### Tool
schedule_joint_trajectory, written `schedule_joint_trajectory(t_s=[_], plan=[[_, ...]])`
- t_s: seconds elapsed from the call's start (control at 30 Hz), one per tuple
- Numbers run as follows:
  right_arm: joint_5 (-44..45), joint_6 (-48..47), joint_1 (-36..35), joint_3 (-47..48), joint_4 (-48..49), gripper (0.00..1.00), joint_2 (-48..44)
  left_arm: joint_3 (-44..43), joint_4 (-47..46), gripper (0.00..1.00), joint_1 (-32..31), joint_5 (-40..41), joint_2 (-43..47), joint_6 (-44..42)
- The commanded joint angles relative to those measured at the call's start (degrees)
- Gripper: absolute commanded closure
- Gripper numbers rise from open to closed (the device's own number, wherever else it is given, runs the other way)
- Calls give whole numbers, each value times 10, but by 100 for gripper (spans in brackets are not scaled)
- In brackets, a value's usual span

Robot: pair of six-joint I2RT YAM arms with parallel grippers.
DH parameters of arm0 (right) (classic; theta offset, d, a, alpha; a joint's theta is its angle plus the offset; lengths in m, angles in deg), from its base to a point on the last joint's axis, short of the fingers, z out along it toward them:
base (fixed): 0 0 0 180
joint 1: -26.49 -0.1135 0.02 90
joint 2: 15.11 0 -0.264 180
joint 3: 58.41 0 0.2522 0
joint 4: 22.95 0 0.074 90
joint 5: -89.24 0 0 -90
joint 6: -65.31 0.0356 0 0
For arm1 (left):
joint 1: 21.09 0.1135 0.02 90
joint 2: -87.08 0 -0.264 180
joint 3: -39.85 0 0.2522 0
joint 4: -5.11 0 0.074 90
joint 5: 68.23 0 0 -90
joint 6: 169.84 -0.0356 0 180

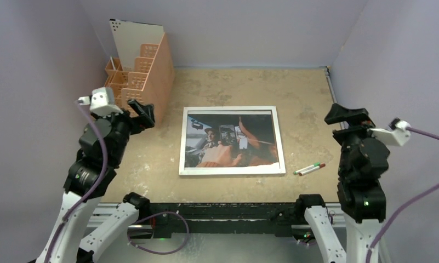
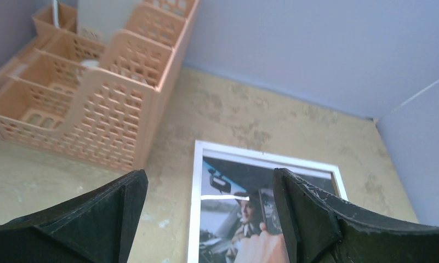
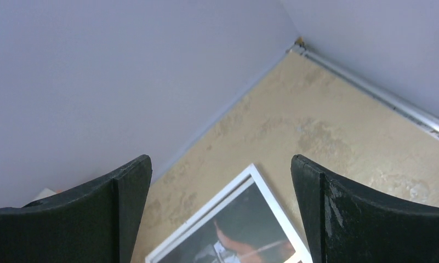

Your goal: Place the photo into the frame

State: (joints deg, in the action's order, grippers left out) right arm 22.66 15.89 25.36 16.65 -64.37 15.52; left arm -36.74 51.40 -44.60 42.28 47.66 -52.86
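Robot lab test cell. Plain lilac-grey partition walls (image 1: 250, 27) close off three sides of worn, blotchy tan tabletop (image 1: 304, 98). Two black-and-white jointed robot arms, left arm (image 1: 96, 148) and right arm (image 1: 362, 159), bolted at near edge by black metal rail (image 1: 222, 211). Purple cables (image 1: 425, 133) loop from wrists. Few staged props only: peach perforated plastic desk organiser (image 1: 146, 76) back left, thin white rectangular picture frame (image 1: 231, 108) flat mid-table around glossy car-scene photo (image 1: 231, 139), two marker pens (image 1: 309, 169) nearby.
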Motion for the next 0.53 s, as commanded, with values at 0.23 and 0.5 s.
schedule_joint_trajectory(t_s=[0.23, 0.5], plan=[[119, -37, 0, 131, -88, 1, -30, -83, 62, 12, 1, 79, 75, -43], [115, -31, -1, 138, -87, 2, -34, -73, 50, 9, 1, 94, 78, -40]])
